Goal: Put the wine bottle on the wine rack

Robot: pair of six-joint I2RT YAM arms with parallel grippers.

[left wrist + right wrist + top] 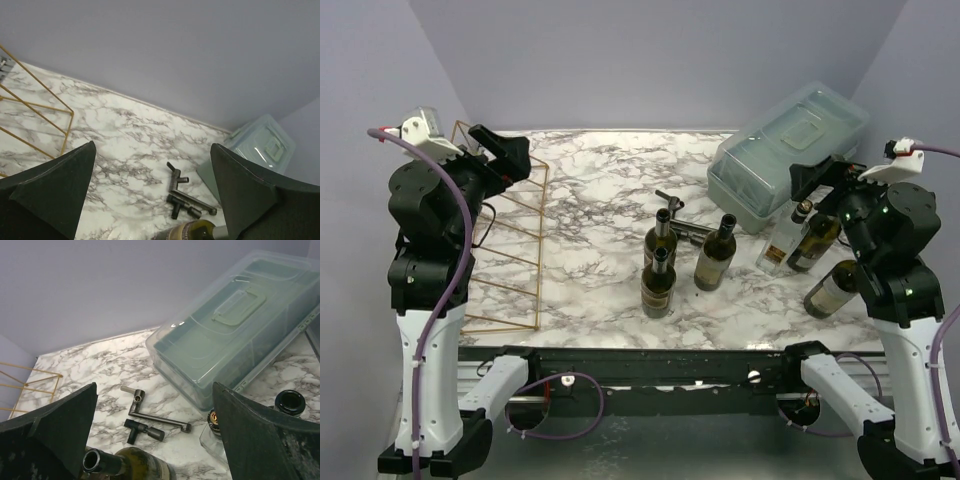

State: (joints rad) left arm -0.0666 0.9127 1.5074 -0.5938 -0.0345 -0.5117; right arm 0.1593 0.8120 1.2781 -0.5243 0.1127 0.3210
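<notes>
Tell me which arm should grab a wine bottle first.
Left, probably. The right gripper, open, hangs just over the wine bottles clustered beneath it; the left gripper, also open, sits by the wine rack, where the bottle has to go.

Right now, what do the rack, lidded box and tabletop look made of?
Wine rack: thin metal wire, shiny gold finish, likely.
Lidded box: translucent grey plastic, glossy; light glints on lid.
Tabletop: white with grey veining, marble look; real stone or printed laminate, cannot tell.
</notes>
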